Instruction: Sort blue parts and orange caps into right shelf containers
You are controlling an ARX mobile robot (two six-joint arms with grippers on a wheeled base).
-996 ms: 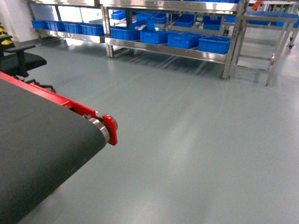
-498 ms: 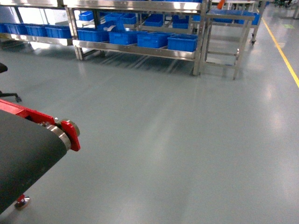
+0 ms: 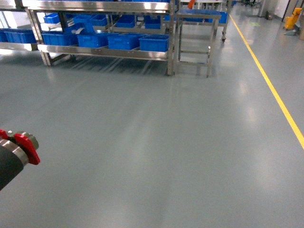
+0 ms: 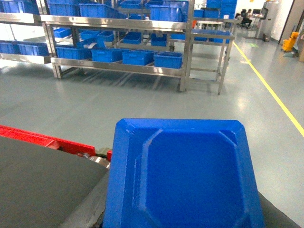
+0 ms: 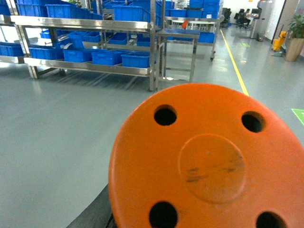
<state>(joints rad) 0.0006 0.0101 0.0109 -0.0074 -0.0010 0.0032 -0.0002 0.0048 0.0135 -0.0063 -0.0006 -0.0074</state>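
Head view misses the blue part (image 4: 183,173) and orange cap (image 5: 209,161) filling wrist views; jaws' state unclear.

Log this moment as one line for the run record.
phase: transit, shelf ahead | left wrist view: blue part fills it | right wrist view: orange cap fills it | crates on shelf | grippers: unseen
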